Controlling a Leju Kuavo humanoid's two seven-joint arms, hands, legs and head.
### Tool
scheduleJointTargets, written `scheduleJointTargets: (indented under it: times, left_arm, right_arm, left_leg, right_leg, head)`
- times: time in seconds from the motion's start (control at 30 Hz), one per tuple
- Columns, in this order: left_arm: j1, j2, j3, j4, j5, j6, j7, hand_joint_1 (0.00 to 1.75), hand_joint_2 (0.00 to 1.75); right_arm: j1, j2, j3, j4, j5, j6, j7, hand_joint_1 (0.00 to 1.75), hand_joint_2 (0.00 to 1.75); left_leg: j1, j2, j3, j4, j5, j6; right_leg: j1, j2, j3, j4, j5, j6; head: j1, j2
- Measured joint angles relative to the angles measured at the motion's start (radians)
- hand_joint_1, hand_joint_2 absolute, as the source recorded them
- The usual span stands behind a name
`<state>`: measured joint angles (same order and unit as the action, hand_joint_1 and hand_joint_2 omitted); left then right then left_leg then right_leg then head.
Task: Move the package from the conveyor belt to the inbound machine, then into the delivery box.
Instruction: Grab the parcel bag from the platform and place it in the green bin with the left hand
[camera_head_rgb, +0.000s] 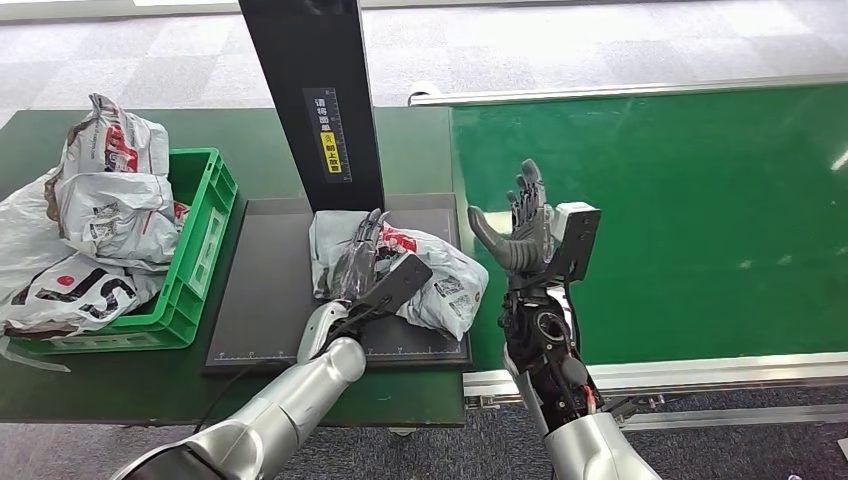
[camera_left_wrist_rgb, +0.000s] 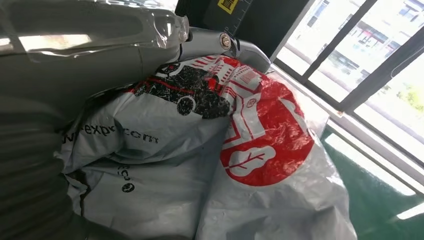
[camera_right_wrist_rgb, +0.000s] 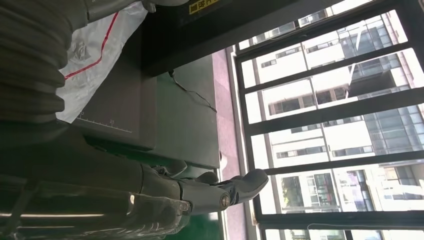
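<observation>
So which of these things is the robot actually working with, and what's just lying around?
In the job:
- package on the inbound machine's dark platform
- left hand, resting on the package
- right hand, raised with nothing in it
- green conveyor belt
- green delivery box

Lying about:
- parcels already piled in the box

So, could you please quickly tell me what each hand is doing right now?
Left hand: fingers lie on the package on the inbound machine; a closed grip cannot be told.
Right hand: open, holding nothing.
</observation>
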<state>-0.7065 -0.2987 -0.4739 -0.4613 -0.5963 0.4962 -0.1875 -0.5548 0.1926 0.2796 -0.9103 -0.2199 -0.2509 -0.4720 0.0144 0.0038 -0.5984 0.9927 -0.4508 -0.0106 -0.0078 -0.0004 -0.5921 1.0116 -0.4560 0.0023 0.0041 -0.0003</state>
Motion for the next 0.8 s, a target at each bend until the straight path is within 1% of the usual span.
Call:
scheduleJointTargets:
  times: [0.03, 0.13, 0.17, 0.27, 0.33, 0.43, 0.53, 0.63, 0.7, 0.8]
  left_arm:
    - [-0.006, -0.002, -0.005, 0.008, -0.015, -0.014, 0.019, 0.34, 1.75]
    - [-0.023, -0.007, -0.028, 0.035, -0.064, -0.092, 0.078, 1.63, 1.75]
    - [-0.027, -0.008, -0.035, 0.041, -0.075, -0.126, 0.089, 1.72, 1.75]
    - [-0.037, -0.009, -0.051, 0.054, -0.102, -0.203, 0.101, 1.75, 1.75]
    - [-0.043, -0.010, -0.057, 0.059, -0.120, -0.213, 0.099, 1.75, 1.75]
    - [-0.045, -0.009, -0.061, 0.063, -0.122, -0.188, 0.074, 1.75, 1.75]
    - [-0.041, -0.008, -0.049, 0.064, -0.095, -0.134, 0.013, 1.75, 1.75]
    - [-0.033, -0.008, -0.020, 0.063, -0.062, -0.076, -0.051, 1.75, 1.75]
    - [-0.027, -0.007, 0.003, 0.062, -0.043, -0.054, -0.087, 1.75, 1.75]
    - [-0.023, -0.006, 0.028, 0.059, -0.031, -0.044, -0.109, 1.75, 1.75]
  right_arm:
    - [0.000, 0.000, 0.000, 0.001, 0.004, 0.001, 0.000, 0.00, 1.75]
    - [-0.005, 0.000, 0.000, 0.006, 0.016, 0.007, 0.000, 0.00, 1.75]
    - [-0.007, 0.001, 0.000, 0.009, 0.020, 0.012, -0.001, 0.00, 1.75]
    - [-0.017, 0.002, -0.001, 0.021, 0.034, 0.021, -0.007, 0.00, 1.75]
    - [-0.022, 0.003, -0.002, 0.027, 0.043, 0.024, -0.012, 0.00, 1.75]
    - [-0.023, 0.003, -0.006, 0.030, 0.052, 0.029, -0.014, 0.00, 1.75]
    - [-0.021, 0.001, -0.012, 0.030, 0.057, 0.033, -0.015, 0.00, 1.75]
    - [-0.016, -0.002, -0.018, 0.030, 0.058, 0.037, -0.019, 0.00, 1.75]
    - [-0.011, -0.004, -0.022, 0.029, 0.058, 0.037, -0.020, 0.00, 1.75]
    - [-0.007, -0.007, -0.027, 0.027, 0.058, 0.037, -0.020, 0.00, 1.75]
  left_leg:
    - [0.000, 0.000, 0.000, 0.000, 0.000, 0.000]
    - [0.000, 0.000, 0.000, 0.000, 0.000, 0.000]
    - [0.000, 0.000, 0.000, 0.000, 0.000, 0.000]
    - [0.000, -0.001, 0.001, 0.000, 0.000, 0.000]
    - [0.000, -0.002, 0.002, 0.000, 0.000, 0.000]
    - [0.000, -0.002, 0.002, 0.000, 0.000, 0.000]
    - [0.000, -0.002, 0.002, 0.000, 0.000, 0.000]
    - [0.000, -0.002, 0.002, 0.000, 0.000, 0.000]
    - [0.000, -0.002, 0.002, 0.000, 0.000, 0.000]
    - [0.000, -0.002, 0.002, 0.000, 0.000, 0.000]
  right_leg:
    - [0.000, 0.000, 0.000, 0.000, 0.000, 0.000]
    - [0.000, 0.000, 0.001, 0.000, 0.000, 0.000]
    - [0.000, 0.000, 0.001, 0.000, 0.000, 0.000]
    - [0.000, -0.001, 0.002, 0.000, 0.000, 0.000]
    - [0.000, -0.002, 0.002, 0.000, 0.000, 0.000]
    - [0.000, -0.002, 0.003, 0.000, 0.000, 0.000]
    - [0.000, -0.002, 0.003, 0.000, 0.000, 0.000]
    - [0.000, -0.002, 0.003, 0.000, 0.000, 0.000]
    - [0.000, -0.002, 0.003, 0.000, 0.000, 0.000]
    - [0.000, -0.002, 0.003, 0.000, 0.000, 0.000]
  head:
    - [0.000, 0.000]
    - [0.000, 0.000]
    - [0.000, 0.000]
    - [0.000, 0.000]
    - [0.000, 0.000]
    - [0.000, 0.000]
    - [0.000, 0.000]
    - [0.000, 0.000]
    - [0.000, 0.000]
    - [0.000, 0.000]
